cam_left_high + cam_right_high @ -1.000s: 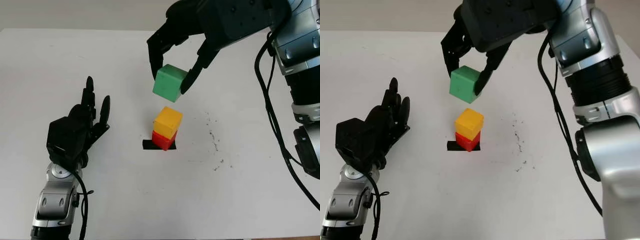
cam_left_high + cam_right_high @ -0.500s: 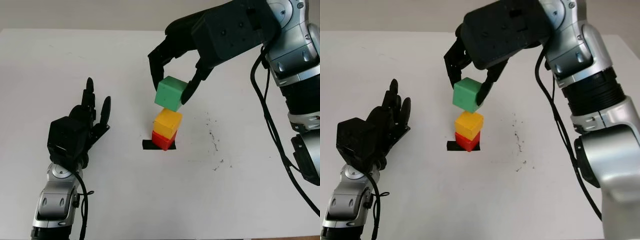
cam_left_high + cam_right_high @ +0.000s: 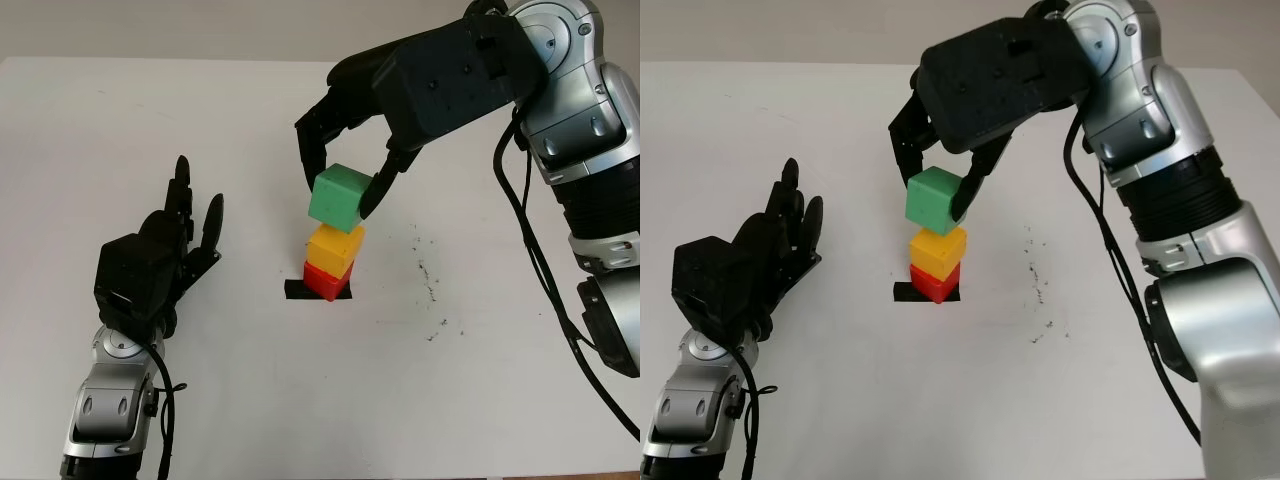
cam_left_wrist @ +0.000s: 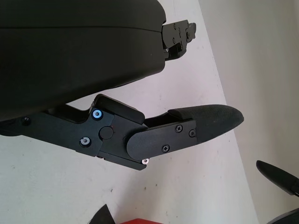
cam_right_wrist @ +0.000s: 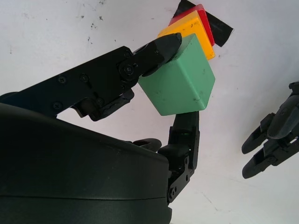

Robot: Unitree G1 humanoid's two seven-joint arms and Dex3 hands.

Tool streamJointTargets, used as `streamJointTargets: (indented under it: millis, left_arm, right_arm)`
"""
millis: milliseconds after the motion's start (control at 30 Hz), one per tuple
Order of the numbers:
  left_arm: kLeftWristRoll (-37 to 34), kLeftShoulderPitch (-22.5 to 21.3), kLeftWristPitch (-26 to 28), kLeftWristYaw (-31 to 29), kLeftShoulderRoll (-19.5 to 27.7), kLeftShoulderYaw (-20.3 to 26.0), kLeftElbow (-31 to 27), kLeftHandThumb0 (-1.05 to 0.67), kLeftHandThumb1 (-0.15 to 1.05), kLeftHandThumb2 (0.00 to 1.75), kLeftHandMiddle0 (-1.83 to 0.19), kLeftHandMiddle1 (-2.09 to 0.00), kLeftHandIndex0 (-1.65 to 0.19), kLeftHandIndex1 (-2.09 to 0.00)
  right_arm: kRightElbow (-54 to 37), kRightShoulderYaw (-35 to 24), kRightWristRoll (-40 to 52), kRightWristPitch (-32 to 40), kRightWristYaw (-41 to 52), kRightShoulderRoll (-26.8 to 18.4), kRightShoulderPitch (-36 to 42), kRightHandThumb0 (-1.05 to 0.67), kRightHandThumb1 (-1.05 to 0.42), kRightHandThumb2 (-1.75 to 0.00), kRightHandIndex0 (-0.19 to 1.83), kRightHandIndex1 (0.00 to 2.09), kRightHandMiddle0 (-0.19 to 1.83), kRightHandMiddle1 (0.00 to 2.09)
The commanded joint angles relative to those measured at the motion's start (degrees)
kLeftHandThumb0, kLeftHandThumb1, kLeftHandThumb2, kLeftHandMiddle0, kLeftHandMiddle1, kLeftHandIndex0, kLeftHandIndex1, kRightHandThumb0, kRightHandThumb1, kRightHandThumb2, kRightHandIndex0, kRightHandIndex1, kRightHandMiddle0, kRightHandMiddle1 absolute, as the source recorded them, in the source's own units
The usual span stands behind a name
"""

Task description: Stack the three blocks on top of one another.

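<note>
Green block (image 3: 337,197) sits in the grasp of the right hand (image 3: 345,185), pinched between black fingers (image 5: 154,51) on its opposite sides. It is at the top of a small tower near the middle of the white worktop (image 3: 480,390). Directly under it is a yellow block (image 3: 334,247), and under that a red block (image 3: 322,279), which rests on a strip of black tape (image 3: 296,290) stuck to the worktop. The green block's underside is at or just above the yellow block's top face; whether they touch cannot be told. It is turned slightly compared with the yellow one. The right arm (image 3: 1160,180), silver and black, reaches over the tower from the far right. The left hand (image 3: 165,250) is open, well apart from the tower on the left side, holding nothing. Small dark specks (image 3: 428,280) mark the worktop to the right of the tower.
</note>
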Motion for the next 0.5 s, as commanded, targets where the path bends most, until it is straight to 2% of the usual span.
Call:
streamJointTargets:
  millis: [0, 467]
  left_arm:
    - [-0.24, 0.48, 0.32, 0.22, -0.3, 0.35, -1.06, -0.83, 1.05, 0.64, 0.19, -0.04, 0.19, -0.02]
    - [-0.62, 1.82, 0.39, -0.1, 0.12, 0.71, -2.58, -0.83, 1.05, 0.64, 0.19, -0.04, 0.19, -0.02]
  right_arm:
    - [-1.13, 0.05, -0.01, -0.06, -0.39, 0.26, 0.56, -0.43, -0.91, -0.05, 0.37, 0.05, 0.43, 1.57]
    - [-1.07, 0.34, 0.35, -0.09, 0.07, 1.18, 0.87, -0.41, -0.93, -0.05, 0.33, 0.04, 0.38, 1.65]
